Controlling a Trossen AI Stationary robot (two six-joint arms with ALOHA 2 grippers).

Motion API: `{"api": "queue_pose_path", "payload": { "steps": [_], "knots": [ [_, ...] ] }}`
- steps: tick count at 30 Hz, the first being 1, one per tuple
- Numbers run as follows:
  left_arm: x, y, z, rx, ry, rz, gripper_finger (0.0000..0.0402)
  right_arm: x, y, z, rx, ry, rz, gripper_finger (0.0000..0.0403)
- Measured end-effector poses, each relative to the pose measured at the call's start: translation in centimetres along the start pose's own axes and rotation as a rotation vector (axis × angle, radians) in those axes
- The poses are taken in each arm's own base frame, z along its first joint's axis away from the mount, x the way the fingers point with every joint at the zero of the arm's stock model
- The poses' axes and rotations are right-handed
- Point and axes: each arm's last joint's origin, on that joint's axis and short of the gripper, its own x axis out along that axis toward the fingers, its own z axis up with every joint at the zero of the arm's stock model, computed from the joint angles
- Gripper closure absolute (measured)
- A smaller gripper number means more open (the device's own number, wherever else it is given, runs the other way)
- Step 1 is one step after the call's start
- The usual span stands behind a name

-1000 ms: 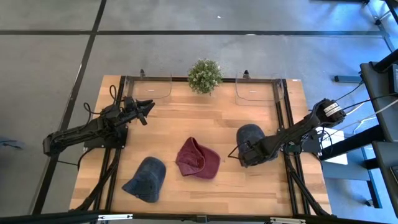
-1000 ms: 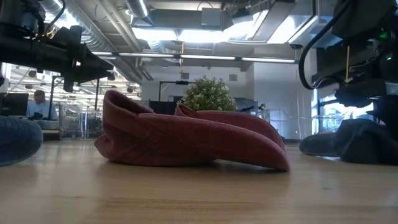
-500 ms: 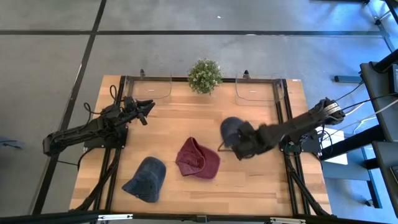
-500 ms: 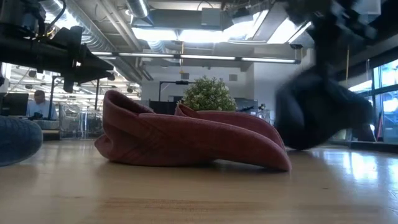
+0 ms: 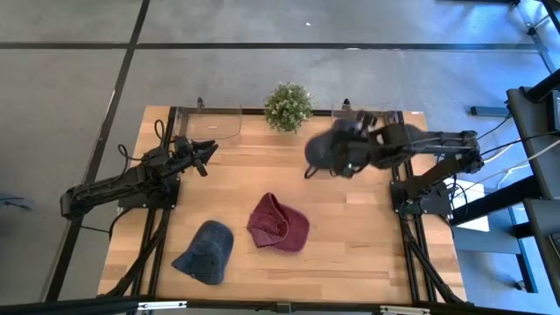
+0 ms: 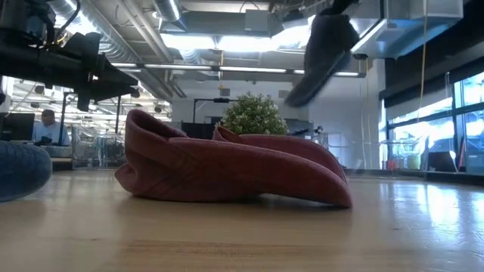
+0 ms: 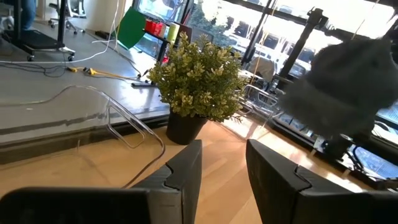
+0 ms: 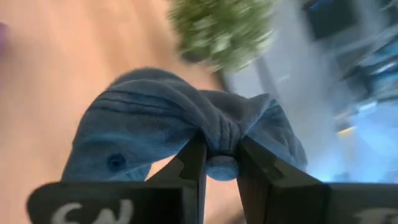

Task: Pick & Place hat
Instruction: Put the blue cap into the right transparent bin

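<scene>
My right gripper (image 5: 352, 149) is shut on a dark blue hat (image 5: 325, 151) and holds it in the air near the table's far edge, just right of the potted plant (image 5: 288, 106). In the low view this hat (image 6: 324, 54) hangs high above the table. A red hat (image 5: 278, 223) lies on its brim and crown at the table's middle, and a second blue hat (image 5: 206, 252) rests near the front left. My left gripper (image 5: 206, 150) waits open over the far left of the table, touching nothing. My right gripper pinches a bunched fold of the dark blue hat's cloth (image 8: 219, 144) between its two fingers. The hat is lifted clear of the table, and its crown (image 8: 137, 134) spreads out beyond the fingertips. Which part of the hat the fold belongs to, I cannot tell.
Two clear plastic stands (image 5: 216, 127) (image 5: 359, 128) sit at the far edge on either side of the plant (image 7: 198, 84). Bare wood (image 5: 350, 236) lies right of the red hat (image 6: 227, 168). A person (image 6: 48, 125) sits far behind the table.
My right gripper has carried the dark blue hat from the table's right side up and toward the far edge, swinging left toward the plant. The hat has gone from resting on the wood to hanging clear in the air. My left arm has kept still.
</scene>
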Motion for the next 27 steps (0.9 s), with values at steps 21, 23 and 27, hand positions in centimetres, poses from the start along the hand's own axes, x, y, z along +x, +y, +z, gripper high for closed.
{"api": "queue_pose_path", "payload": {
  "steps": [21,23,27],
  "knots": [
    [0.0,0.1,0.1,-0.001,-0.015,0.027,0.0281,-1.2,-13.5,-6.3,-0.145,0.180,-0.272,0.0339],
    [0.0,0.1,0.1,0.000,-0.023,0.041,0.0281,-0.9,-14.0,-6.6,-0.132,0.200,-0.265,0.0339],
    [0.0,0.2,0.2,0.001,-0.035,0.064,0.0281,0.5,-14.9,-6.6,-0.131,0.256,-0.229,0.0339]
  ]
}}
